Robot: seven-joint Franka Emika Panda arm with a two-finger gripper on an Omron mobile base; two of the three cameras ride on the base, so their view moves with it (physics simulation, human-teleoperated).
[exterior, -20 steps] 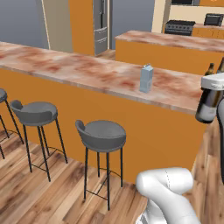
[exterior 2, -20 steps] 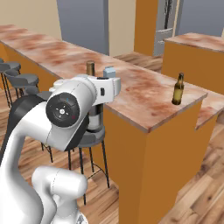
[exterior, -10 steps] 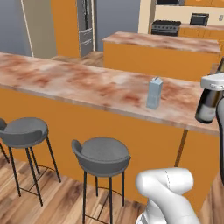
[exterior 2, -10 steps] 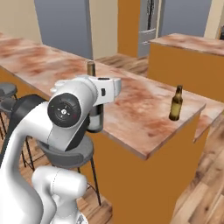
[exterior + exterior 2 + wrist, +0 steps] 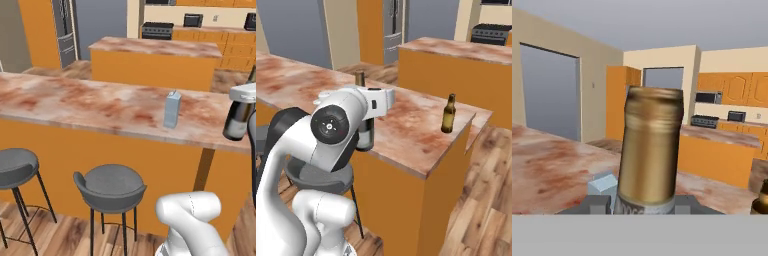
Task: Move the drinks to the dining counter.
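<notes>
The long desk (image 5: 75, 107) with the reddish marble top runs across the scene, two grey stools (image 5: 111, 186) standing at its near side. The shorter island (image 5: 155, 60) lies beyond it. The white arm (image 5: 336, 125) rises at the near edge of the desk. The wine bottle (image 5: 238, 117) hangs upright, its long axis vertical, with its base at about the level of the top near the right end; it is still short of the marble. The pincer (image 5: 643, 202) is closed narrowly on the bottle's neck, the gold cap (image 5: 652, 145) rising straight ahead of it. The carton (image 5: 172, 109) stands on the desk, left of the held bottle. The beer bottle (image 5: 448, 114) stands near the desk's far right corner. Judged remaining: finishing the turn to the desk, carrying the bottle forward over the top, then a straight descent and release.
</notes>
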